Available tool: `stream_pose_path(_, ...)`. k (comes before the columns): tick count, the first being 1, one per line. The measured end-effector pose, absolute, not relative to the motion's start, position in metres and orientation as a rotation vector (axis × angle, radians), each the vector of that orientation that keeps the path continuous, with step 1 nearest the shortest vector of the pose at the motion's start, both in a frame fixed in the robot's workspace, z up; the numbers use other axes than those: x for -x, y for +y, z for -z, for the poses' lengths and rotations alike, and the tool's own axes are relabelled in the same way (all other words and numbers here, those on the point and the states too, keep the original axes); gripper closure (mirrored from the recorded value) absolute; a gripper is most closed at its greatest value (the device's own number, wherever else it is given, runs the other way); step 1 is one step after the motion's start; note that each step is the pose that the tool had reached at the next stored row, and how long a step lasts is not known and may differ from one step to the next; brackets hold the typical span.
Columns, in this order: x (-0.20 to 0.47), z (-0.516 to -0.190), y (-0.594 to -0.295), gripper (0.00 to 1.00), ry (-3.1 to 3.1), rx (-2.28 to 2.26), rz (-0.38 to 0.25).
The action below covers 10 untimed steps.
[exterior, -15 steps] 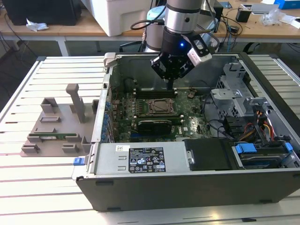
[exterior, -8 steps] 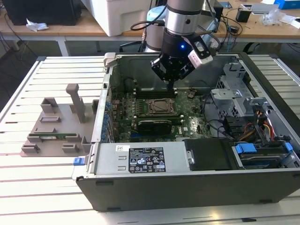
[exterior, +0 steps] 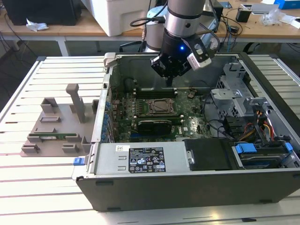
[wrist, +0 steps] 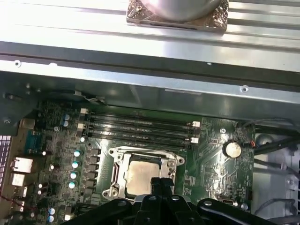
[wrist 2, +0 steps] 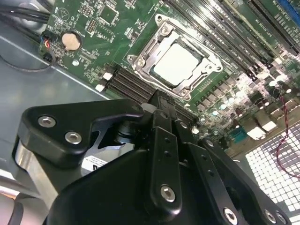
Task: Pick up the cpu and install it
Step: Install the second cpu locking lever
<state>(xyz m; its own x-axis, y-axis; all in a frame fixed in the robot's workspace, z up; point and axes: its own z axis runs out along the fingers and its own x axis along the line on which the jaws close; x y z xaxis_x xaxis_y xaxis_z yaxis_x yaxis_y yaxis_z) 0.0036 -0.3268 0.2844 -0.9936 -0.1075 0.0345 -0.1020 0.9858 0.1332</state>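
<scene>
The cpu is a flat silver-grey square lying inside the metal socket frame on the green motherboard; in the first wrist view the cpu also sits in its socket frame. My gripper hangs above the board with its two thin black fingers pressed together and nothing between them. In the second wrist view the gripper sits just off the socket's edge, over the memory slots. The exterior view has the gripper above the socket frame, inside the open computer case.
Black memory slots run beside the socket and a coin battery lies near them. A drive cage with cables fills the exterior view's right of the case. Outside, at the exterior view's left, a grey fixture tray holds a green memory stick.
</scene>
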Motion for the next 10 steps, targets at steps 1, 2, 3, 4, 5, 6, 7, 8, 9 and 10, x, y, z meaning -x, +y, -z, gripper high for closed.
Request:
stream_pose_path(1,-0.003,-0.284,-0.329,0.89,-3.089,-0.163,0.199)
stream_pose_path(2,-0.003,-0.284,-0.330,0.89,-3.089,-0.163,0.197)
stream_pose_path(3,-0.002,-0.283,-0.332,0.89,-3.089,-0.163,0.193)
stream_pose_path(4,-0.002,-0.283,-0.335,0.89,-3.090,-0.163,0.188)
stream_pose_path(5,-0.002,-0.282,-0.337,0.89,-3.090,-0.162,0.186)
stream_pose_path(6,-0.001,-0.282,-0.339,0.89,-3.090,-0.163,0.184)
stream_pose_path(7,-0.001,-0.282,-0.343,0.89,-3.090,-0.162,0.181)
stream_pose_path(8,-0.001,-0.281,-0.346,0.89,-3.090,-0.162,0.179)
stream_pose_path(9,-0.001,-0.281,-0.348,0.89,-3.090,-0.162,0.179)
stream_pose_path(10,-0.001,-0.280,-0.349,0.89,-3.090,-0.162,0.179)
